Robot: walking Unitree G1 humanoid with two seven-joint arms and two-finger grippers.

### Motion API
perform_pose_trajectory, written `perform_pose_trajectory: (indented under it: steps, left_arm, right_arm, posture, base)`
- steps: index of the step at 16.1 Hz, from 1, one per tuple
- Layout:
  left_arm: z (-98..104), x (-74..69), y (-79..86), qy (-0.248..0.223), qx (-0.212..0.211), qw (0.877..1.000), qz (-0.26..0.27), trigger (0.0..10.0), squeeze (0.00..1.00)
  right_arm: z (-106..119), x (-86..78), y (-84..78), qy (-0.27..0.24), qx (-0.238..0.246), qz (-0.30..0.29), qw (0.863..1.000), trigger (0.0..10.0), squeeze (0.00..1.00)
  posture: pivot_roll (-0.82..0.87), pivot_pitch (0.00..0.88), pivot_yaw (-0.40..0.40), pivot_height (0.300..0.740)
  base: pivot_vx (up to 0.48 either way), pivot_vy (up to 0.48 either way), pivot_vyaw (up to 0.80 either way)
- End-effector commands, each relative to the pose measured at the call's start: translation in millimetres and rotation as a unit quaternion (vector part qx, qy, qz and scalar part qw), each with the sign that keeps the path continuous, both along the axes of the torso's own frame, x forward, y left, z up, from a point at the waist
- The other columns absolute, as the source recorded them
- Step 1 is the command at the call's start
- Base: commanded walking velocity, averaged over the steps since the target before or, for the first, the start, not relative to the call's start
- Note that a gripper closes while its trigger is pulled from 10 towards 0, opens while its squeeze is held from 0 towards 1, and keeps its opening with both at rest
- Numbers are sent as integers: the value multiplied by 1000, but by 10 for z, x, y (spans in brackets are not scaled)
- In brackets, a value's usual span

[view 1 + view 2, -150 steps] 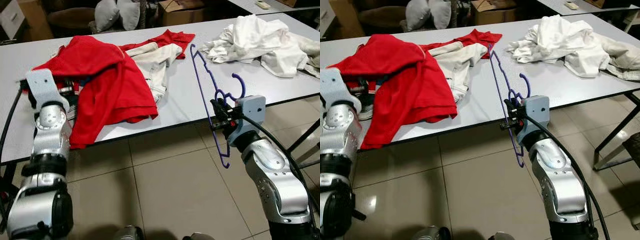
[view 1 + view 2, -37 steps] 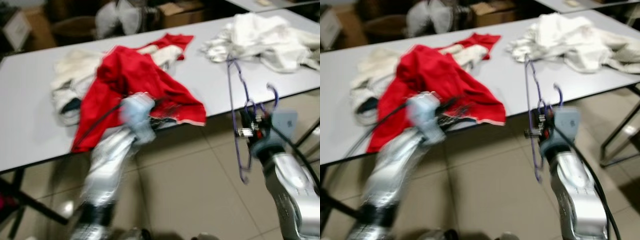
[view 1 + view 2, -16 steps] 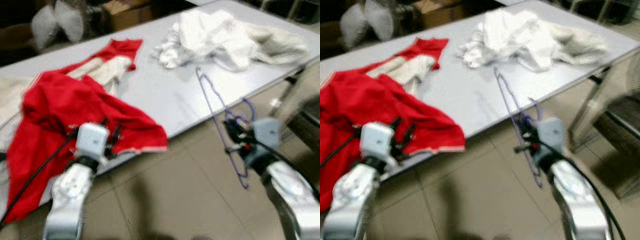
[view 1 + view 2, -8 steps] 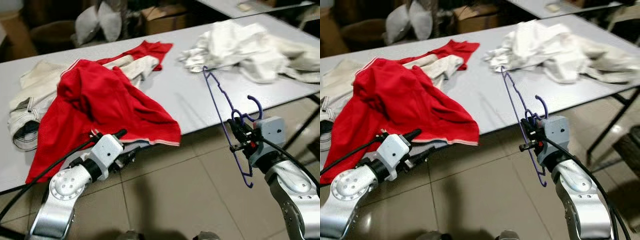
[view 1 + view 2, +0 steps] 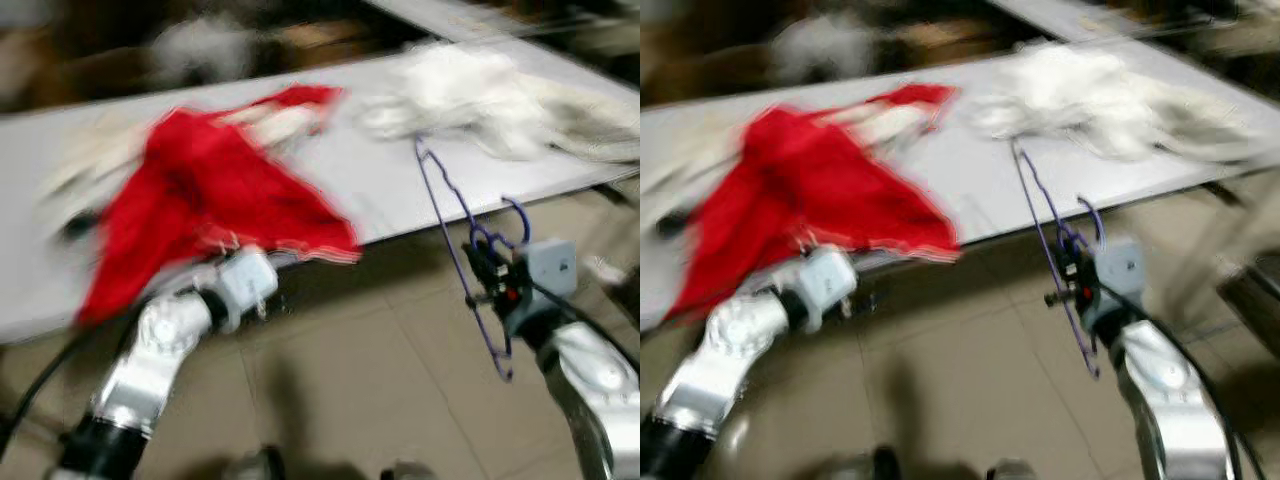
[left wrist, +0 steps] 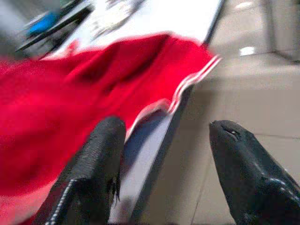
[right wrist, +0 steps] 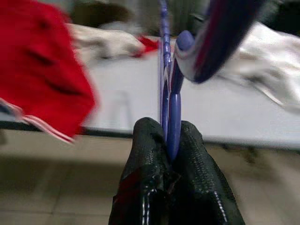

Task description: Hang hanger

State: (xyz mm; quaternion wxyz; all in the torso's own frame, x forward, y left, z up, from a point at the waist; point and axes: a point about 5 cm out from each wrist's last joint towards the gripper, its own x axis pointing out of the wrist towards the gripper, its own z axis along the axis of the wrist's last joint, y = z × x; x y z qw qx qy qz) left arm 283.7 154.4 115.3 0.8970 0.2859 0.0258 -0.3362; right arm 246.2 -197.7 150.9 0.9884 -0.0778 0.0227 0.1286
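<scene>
— Surface? Long pale grey table (image 5: 390, 200), dark edge, running across the head views. Frames blurred.

— What lies on it? Red garment (image 5: 215, 205), spread over the table's left part; one corner with a pale striped hem hangs just past the near edge. In the left wrist view the same red cloth (image 6: 70, 98) drapes to the table edge (image 6: 159, 150).

— Anything else? Cream cloth (image 5: 885, 125) beside and partly under the red one, toward the far side. Heap of white cloth (image 5: 480, 95) at the right end, well apart from the red.

— Below? Beige tiled floor (image 5: 360, 390), glossy.
</scene>
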Motion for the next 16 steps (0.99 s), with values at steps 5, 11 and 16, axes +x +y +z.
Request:
perform_pose_trajectory:
  steps: [5,11,16]
  left_arm:
    - [76,-315,-65,29,-342,927,153,10000,0]
    - [42,-415,8,0,-307,916,257,10000,0]
    - [109,-467,9,-18,-282,926,249,10000,0]
  right_arm:
    - [0,-82,47,-12,23,-61,998,10000,0]
    - [56,35,33,-22,-3,-44,999,10000,0]
    - [-15,54,104,2,23,-33,999,10000,0]
  posture:
    - [-206,92,92,740]
    - [-184,79,18,740]
    - [-171,73,-10,740]
  base:
    - [0,0,0]
    - [0,-240,486]
    - [0,-96,0]
